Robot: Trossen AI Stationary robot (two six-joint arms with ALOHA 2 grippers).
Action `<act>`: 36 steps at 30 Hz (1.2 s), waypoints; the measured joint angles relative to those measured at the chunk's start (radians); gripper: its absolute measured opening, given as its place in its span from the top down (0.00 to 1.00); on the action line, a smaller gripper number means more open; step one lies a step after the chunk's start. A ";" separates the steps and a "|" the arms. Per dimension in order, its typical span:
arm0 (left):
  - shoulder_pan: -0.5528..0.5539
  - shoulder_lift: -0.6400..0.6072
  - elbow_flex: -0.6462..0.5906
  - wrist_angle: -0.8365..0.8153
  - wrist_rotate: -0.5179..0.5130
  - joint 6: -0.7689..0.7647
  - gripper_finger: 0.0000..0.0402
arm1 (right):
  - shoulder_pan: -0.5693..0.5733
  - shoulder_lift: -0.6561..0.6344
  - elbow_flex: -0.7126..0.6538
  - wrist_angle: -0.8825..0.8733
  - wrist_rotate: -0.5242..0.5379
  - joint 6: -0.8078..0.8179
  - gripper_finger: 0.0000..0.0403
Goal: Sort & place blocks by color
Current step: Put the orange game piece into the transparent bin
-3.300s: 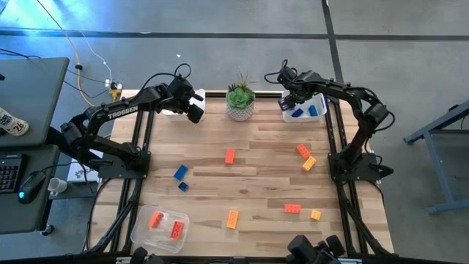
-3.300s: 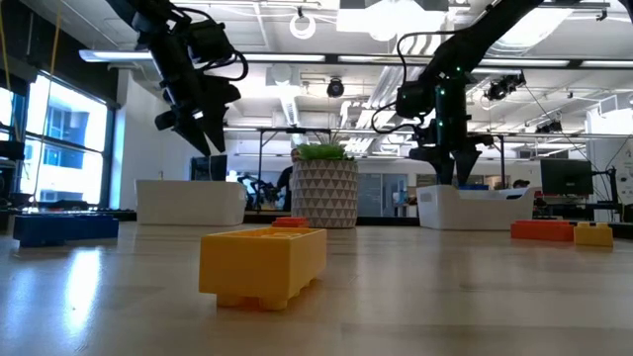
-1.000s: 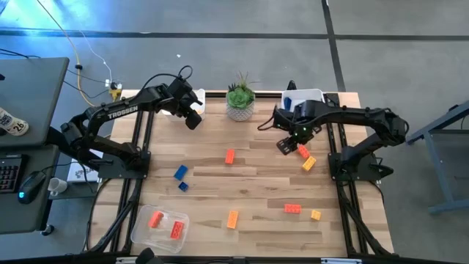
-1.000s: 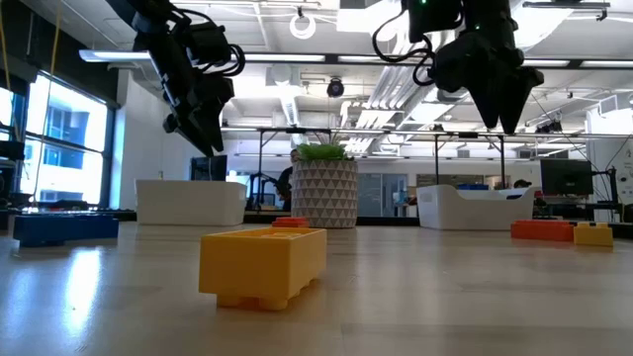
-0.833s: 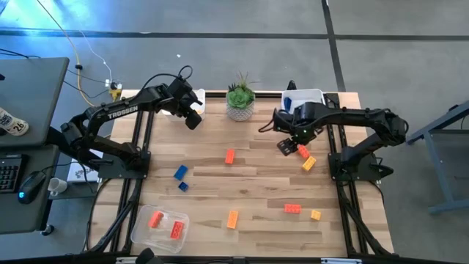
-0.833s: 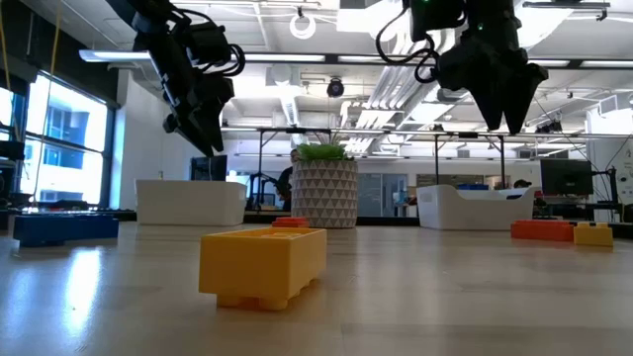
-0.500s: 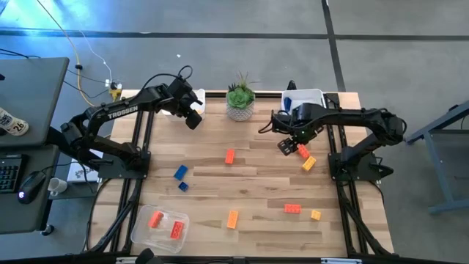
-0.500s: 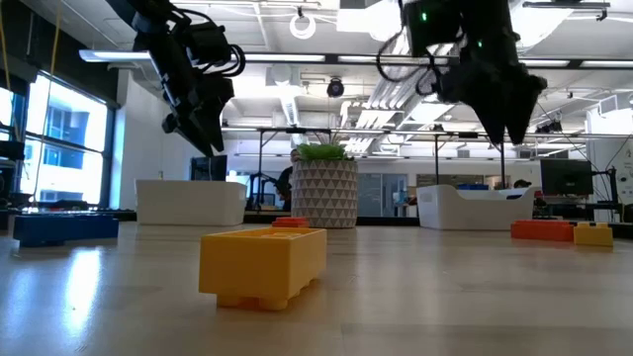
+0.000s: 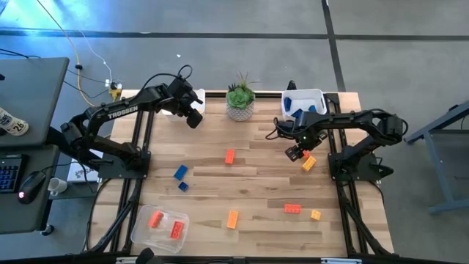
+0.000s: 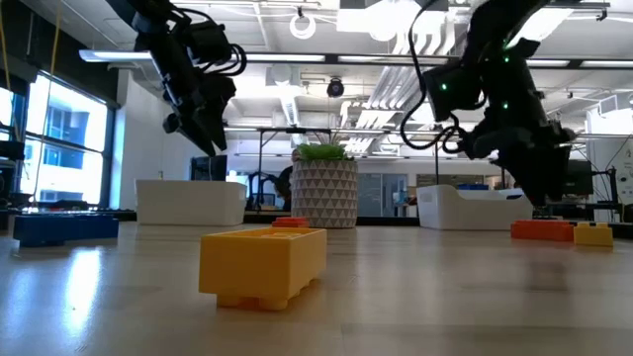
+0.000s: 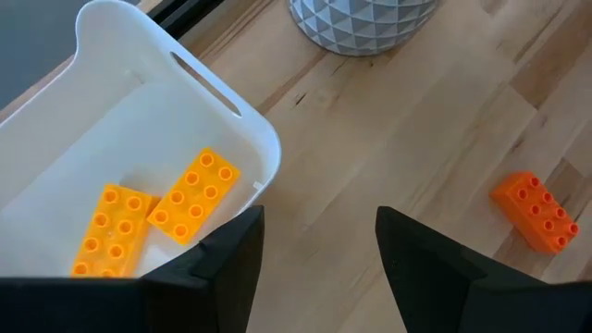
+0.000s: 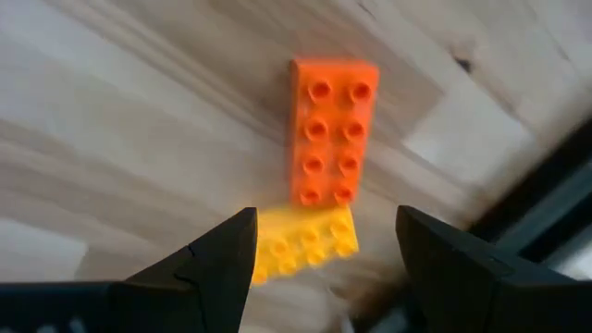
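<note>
Near edge of the counter [image 9: 249,183], well in front of the potted plant [image 9: 239,101]: clear tray [image 9: 160,227] holding two red-orange blocks [image 9: 165,224]. Loose blocks remain scattered mid-counter. Right end effector [image 12: 324,242] hangs fingers wide over a red-orange block [image 12: 329,129] touching a yellow one [image 12: 301,242] — likely lining up a pick. Left end effector [image 11: 319,245], open and empty, waits beside the plant over a white tray [image 11: 139,148] holding two yellow-orange blocks [image 11: 153,217]. Right of the plant, another white tray [image 9: 304,103] holds blue blocks [image 9: 299,113].

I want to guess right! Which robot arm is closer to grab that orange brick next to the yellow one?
The right arm. Its open claw hangs right over the orange brick beside the yellow brick. The left claw waits far away by the white tray.
</note>
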 joint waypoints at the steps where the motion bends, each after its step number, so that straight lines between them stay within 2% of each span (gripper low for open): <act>1: 0.000 0.000 0.000 0.003 -0.001 0.000 0.51 | -0.005 0.000 -0.014 0.020 0.000 -0.001 0.39; 13: 0.000 0.000 0.000 0.020 -0.003 -0.027 0.51 | -0.048 0.000 -0.180 0.223 -0.017 -0.019 0.39; 17: 0.000 0.000 0.000 0.020 -0.003 -0.030 0.51 | -0.048 -0.005 -0.208 0.264 -0.028 -0.019 0.46; 23: 0.000 0.000 0.000 0.020 -0.003 -0.096 0.51 | -0.048 -0.004 -0.206 0.282 -0.042 -0.022 0.71; 24: 0.000 0.000 0.000 0.020 -0.003 -0.116 0.51 | -0.047 -0.004 -0.206 0.282 -0.043 -0.019 0.73; 29: 0.000 0.000 0.000 0.020 0.029 -0.278 0.51 | -0.040 -0.001 -0.185 0.277 -0.058 -0.025 0.73; 36: -0.001 0.000 0.000 0.028 0.190 -0.457 0.51 | 0.007 -0.002 -0.018 0.287 -0.057 -0.072 0.73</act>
